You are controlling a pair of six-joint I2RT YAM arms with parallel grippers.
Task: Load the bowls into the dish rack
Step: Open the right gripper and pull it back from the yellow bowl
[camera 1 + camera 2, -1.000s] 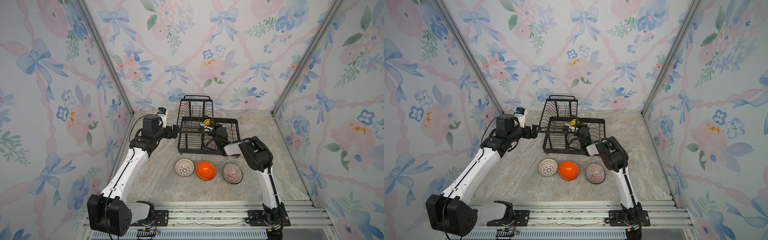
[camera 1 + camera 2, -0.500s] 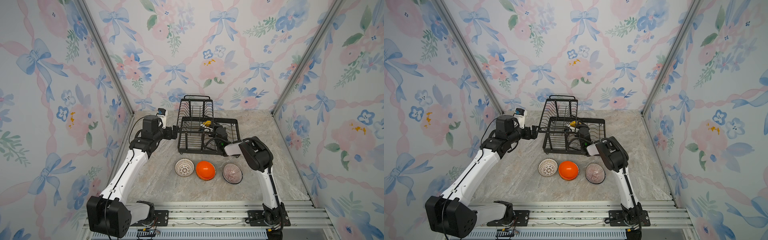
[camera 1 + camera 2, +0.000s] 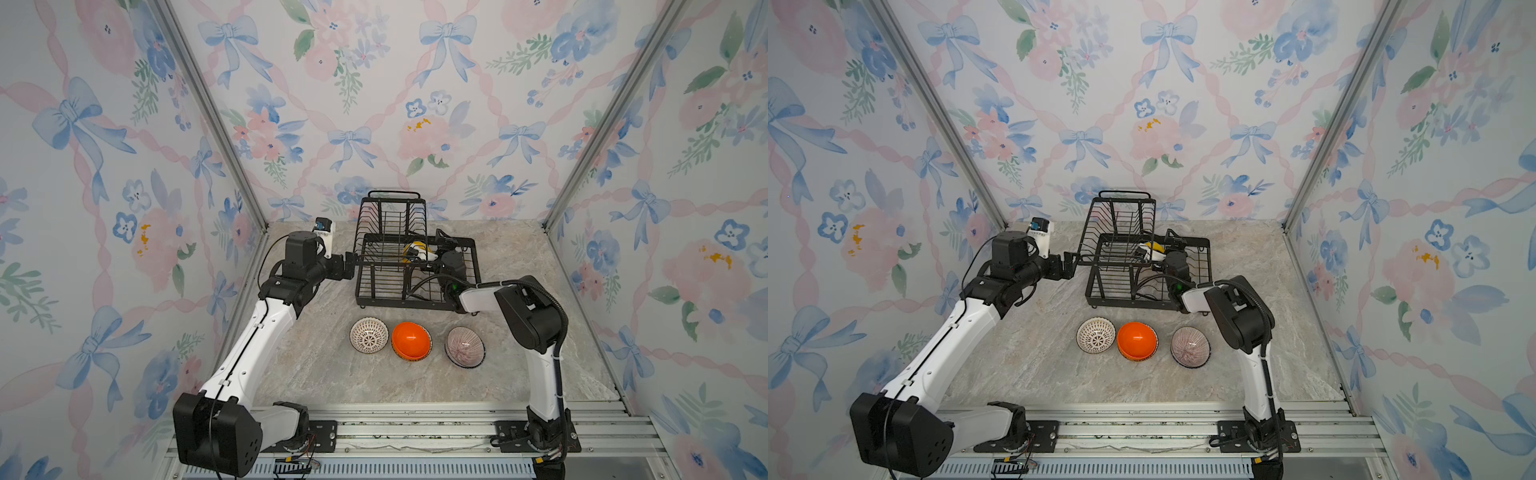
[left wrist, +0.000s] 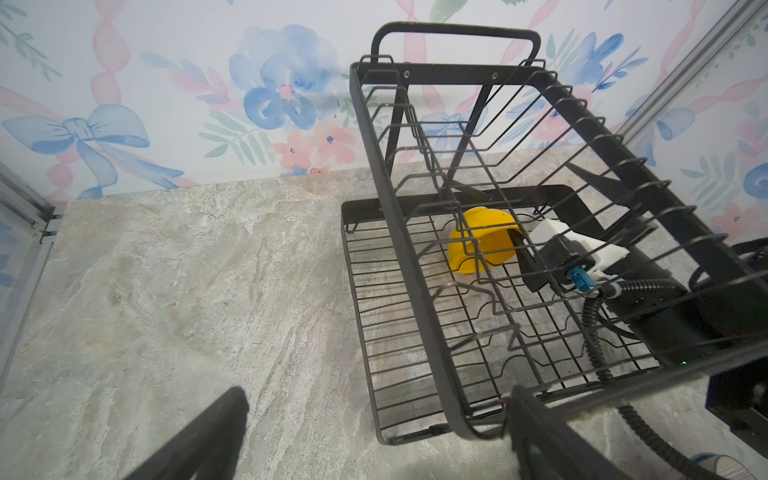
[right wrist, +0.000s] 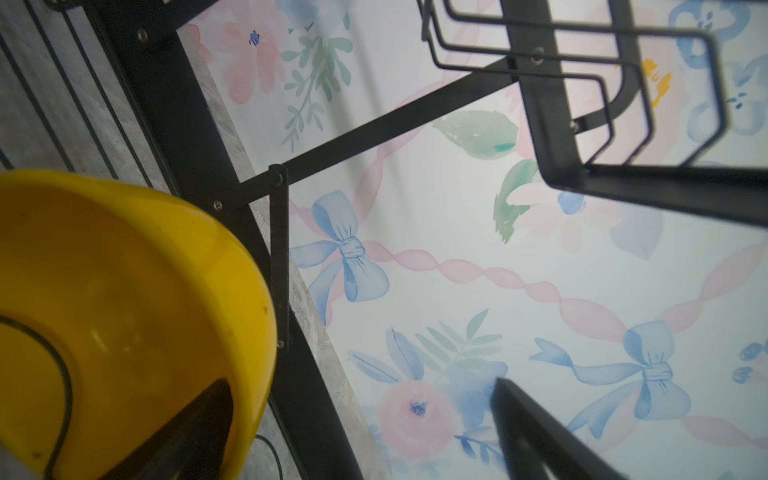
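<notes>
Dish rack (image 3: 392, 193), yellow bowl (image 4: 484, 241) in its lower tray.
Left gripper (image 3: 351, 262) wide at the rack's left rim; right gripper (image 5: 357, 386) wide, straddling that bowl's rim. Lattice bowl (image 3: 369, 335), orange bowl (image 3: 411, 340) and striped bowl (image 3: 465, 347) on the table (image 3: 332, 374).

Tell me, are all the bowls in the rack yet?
Not yet. Done: the yellow bowl sits in the lower tray of the dish rack. In hand: nothing; the right gripper has open jaws at that bowl, the left gripper open jaws at the rack's edge. Left: the lattice bowl, orange bowl and pink-striped bowl wait on the table.
</notes>
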